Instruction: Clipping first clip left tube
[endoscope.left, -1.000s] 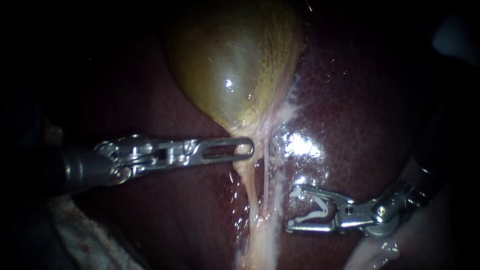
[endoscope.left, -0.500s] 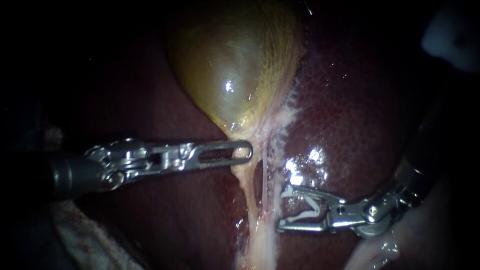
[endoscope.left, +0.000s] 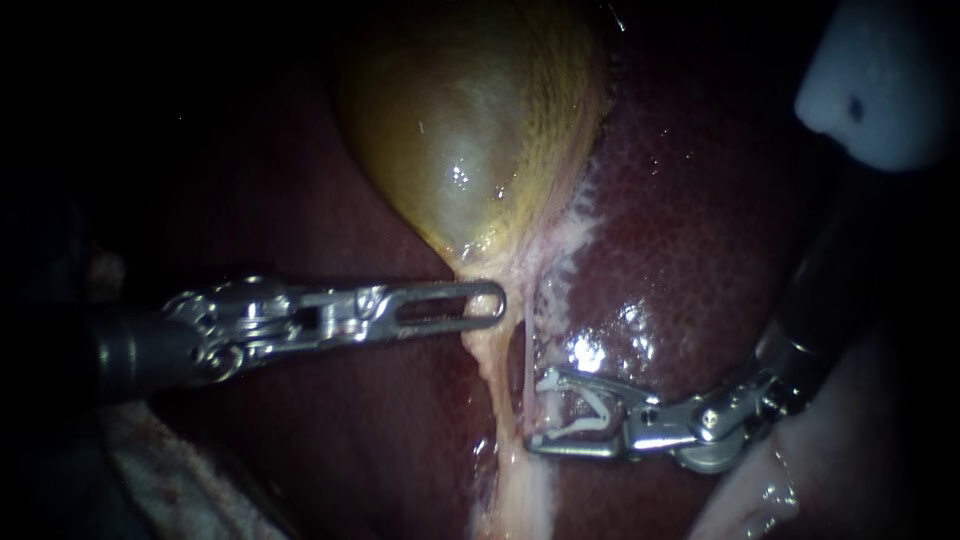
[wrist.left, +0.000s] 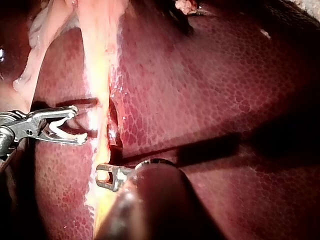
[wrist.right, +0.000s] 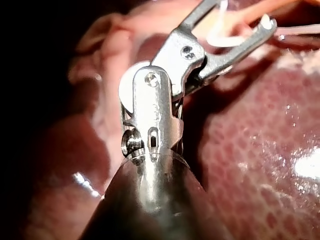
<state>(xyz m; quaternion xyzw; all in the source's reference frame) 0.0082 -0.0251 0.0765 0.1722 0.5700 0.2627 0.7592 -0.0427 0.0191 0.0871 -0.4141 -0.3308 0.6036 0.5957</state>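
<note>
**A:** Describing what, exactly?

**B:** Looking closely at a glossy yellow-green gallbladder (endoscope.left: 470, 130) lying on a dark red, mottled liver (endoscope.left: 690, 230). Noting its taper to a narrow neck. Below the neck, seeing a thick cream strand of tissue (endoscope.left: 497, 390) and, just to the right of that, a thin pale tube (endoscope.left: 527, 355).

**A:** And placing the instruments where?

**B:** Finding the slim silver left instrument (endoscope.left: 450, 305) coming in level from the left of the gallbladder. Judging its jaws pressed together and clamped on the cream strand right under the neck, holding it taut. Finding the silver right instrument (endoscope.left: 537, 412) reaching in from below and to the right of the gallbladder. Seeing its jaws spread wide and cradling a white V-shaped clip (endoscope.left: 572, 430) from both sides, with the tips just reaching the thin tube.

**A:** Knowing which one is the left tube?

**B:** Not being able to tell for certain. Guessing at the cream strand on the left.

**A:** Doing this step well, then?

**B:** Probably easing the open clip further across, seating the tube deep in the V with both tips showing past it. Staying square to the tube rather than slanted. Avoiding any bite of the thin tube or the liver surface. Holding the left pull steady, and closing only once all of that looks right.
</note>
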